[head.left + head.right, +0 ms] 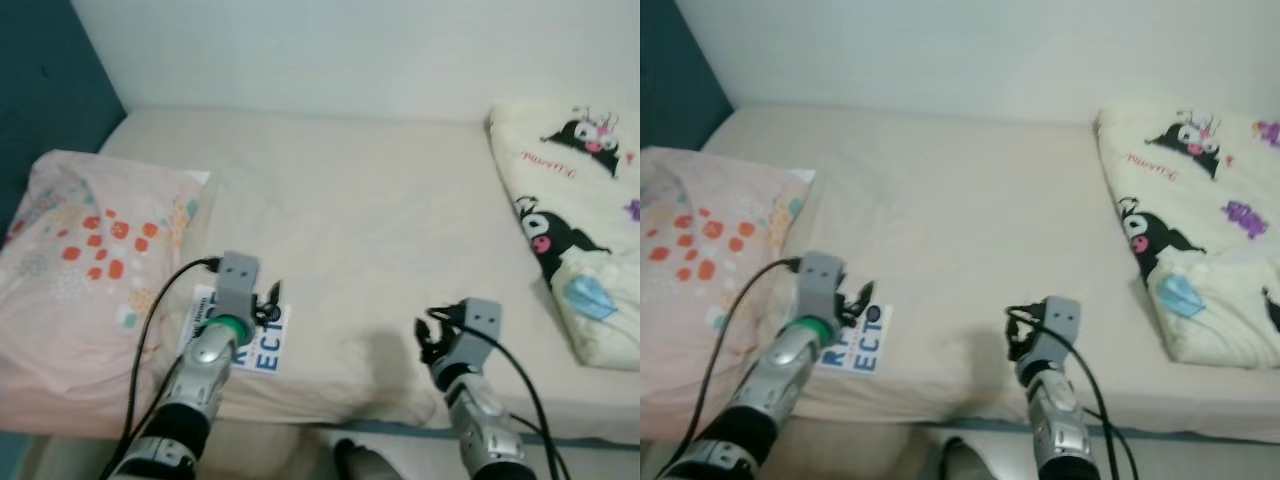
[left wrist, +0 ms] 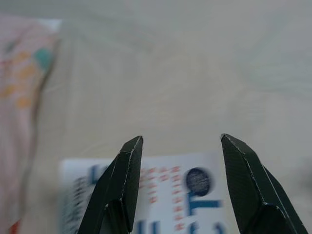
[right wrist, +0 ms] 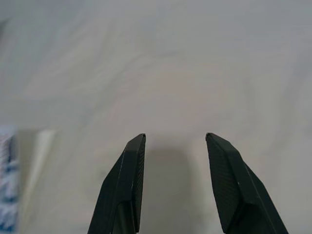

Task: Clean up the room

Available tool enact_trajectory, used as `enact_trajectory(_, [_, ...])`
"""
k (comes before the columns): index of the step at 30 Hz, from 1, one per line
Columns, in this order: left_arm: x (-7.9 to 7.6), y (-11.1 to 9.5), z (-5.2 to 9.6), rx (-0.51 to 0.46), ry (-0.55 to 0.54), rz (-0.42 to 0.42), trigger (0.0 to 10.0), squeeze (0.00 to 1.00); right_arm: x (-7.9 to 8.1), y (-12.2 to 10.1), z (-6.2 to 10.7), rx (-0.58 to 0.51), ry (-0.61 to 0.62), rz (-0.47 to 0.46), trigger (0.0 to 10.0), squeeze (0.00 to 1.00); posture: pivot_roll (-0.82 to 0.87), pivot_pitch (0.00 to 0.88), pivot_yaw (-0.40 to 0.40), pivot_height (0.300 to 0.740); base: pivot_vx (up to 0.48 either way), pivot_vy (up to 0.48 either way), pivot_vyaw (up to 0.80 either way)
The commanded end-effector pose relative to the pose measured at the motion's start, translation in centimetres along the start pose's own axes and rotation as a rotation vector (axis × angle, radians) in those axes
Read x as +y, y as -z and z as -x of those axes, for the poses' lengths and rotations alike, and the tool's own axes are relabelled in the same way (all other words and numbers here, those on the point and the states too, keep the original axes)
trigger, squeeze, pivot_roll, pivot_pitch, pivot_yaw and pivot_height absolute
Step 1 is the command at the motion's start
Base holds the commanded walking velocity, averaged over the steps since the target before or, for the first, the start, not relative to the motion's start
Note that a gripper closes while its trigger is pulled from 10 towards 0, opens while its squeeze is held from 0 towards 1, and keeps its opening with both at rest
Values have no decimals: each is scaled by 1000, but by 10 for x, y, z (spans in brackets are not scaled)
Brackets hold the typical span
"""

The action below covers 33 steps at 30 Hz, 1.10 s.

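The left gripper (image 1: 268, 300) sits in the lower left of the head view, its two black fingers (image 2: 127, 165) spread apart with nothing between them, poised over a white card (image 1: 262, 345) printed with blue letters. The card lies flat on the beige sheet (image 1: 370, 210) near the bed's front edge, just beside the pillow (image 1: 80, 270). In the left wrist view the card's blue and red print shows between and below the fingertips, but they do not touch it.

The right gripper (image 1: 432, 332) is in the lower middle of the head view, to the right of the card and well apart from it. Its fingers (image 3: 134, 165) are also spread, holding nothing, above bare sheet; a faint shadow lies on the fabric between them.

The pillow takes up the left side of the frame. It is pale pink with orange and red dots and a few teal marks. A folded cream blanket (image 1: 570, 200) with black cartoon figures lies on the right side of the bed, running from the upper right toward the lower right. A white wall (image 1: 350, 50) fills the top of the frame, with a dark teal surface (image 1: 40, 80) at the upper left.
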<state>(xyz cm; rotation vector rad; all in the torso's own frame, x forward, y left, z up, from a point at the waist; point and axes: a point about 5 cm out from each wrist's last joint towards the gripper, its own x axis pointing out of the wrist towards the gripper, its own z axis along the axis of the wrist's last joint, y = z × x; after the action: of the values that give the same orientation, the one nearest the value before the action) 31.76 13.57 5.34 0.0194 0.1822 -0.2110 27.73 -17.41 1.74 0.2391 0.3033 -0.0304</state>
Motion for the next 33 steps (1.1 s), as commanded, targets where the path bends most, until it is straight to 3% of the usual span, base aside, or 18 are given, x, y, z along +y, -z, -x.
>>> enact_trajectory(1, [2, 9, 5, 35, -9, 22, 10000, 0, -4, 4, 4, 3, 11, 4, 10000, 0, 10, 142, 121, 736, 0, 0, 0])
enact_trajectory(9, [-1, 10, 9, 21, 29, 0, 10000, 0, -2, -3, 7, -46, 11, -13, 10000, 0, 5, 139, 111, 736, 0, 0, 0])
enact_trajectory(15, [-9, 9, 9, 20, 83, -7, 10000, 0, -1, -4, 7, -59, 17, -16, 10000, 0, -2, 131, 112, 736, 0, -294, 0])
enact_trajectory(33, [-11, 12, 13, 33, 116, -5, 10000, 0, 5, -2, 12, -53, 0, -41, 10000, 0, -9, 136, 109, 736, 0, -328, 0])
